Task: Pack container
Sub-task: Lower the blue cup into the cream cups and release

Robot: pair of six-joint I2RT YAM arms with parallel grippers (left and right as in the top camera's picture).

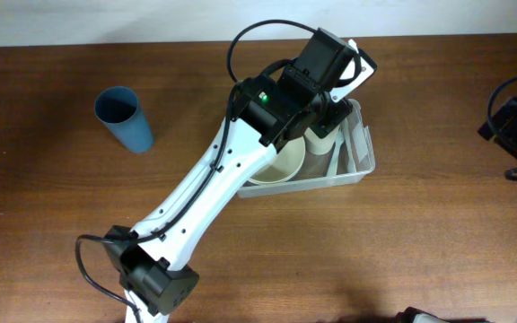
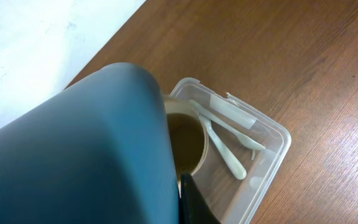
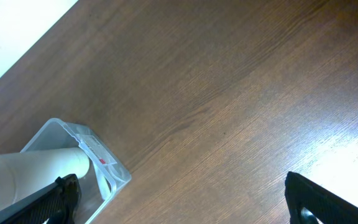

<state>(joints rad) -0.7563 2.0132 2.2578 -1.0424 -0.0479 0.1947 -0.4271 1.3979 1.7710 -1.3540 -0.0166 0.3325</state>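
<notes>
Gleaming clear, the round-cornered container holds perhaps two spoons.

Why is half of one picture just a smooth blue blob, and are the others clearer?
Left wrist view: the blue object sits too close to the lens, so it blurs and hides part of the container. Right wrist view: pale glare on the table at lower right. Overhead view: evenly lit, sharp.

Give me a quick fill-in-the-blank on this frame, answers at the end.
The lone cup on the table is ___ in colour. The white spoon lies ___ the clear container. The ___ arm reaches over it. The right pincer stands ___. Missing: blue; inside; left; open.
</notes>
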